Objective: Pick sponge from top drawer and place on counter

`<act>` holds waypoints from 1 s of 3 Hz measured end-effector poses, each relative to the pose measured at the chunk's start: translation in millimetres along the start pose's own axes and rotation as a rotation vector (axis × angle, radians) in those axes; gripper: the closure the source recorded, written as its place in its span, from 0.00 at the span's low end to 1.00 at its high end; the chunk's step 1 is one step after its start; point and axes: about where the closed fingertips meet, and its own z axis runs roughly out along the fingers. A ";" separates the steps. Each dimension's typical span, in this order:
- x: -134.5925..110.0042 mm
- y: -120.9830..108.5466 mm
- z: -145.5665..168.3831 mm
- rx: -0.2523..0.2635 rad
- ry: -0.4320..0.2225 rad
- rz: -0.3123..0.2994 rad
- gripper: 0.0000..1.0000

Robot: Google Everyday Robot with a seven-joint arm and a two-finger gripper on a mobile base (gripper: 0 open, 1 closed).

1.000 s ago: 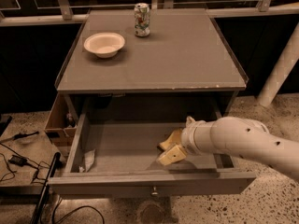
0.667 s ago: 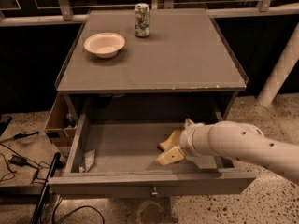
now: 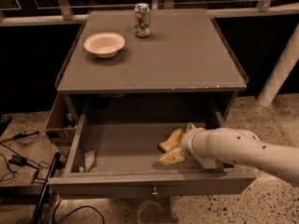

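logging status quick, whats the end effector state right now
end effector: low in the drawer, towards its right side; open, holding nothing

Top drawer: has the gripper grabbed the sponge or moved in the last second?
The white arm has sunk slightly toward the front of the wide grey top drawer; its gripper stays in the drawer's right half. The pale-yellow sponge cannot be told from the gripper's end, so no grasp shows. White bowl, drinks can, grey-brown counter and crumpled paper scrap are unchanged.
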 end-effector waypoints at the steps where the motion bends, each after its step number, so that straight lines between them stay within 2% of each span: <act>1: 14.1 -4.6 5.7 0.014 0.025 0.005 0.00; 2: 27.9 -12.7 7.6 0.043 0.067 0.003 0.02; 3: 34.6 -19.5 11.2 0.048 0.112 0.016 0.18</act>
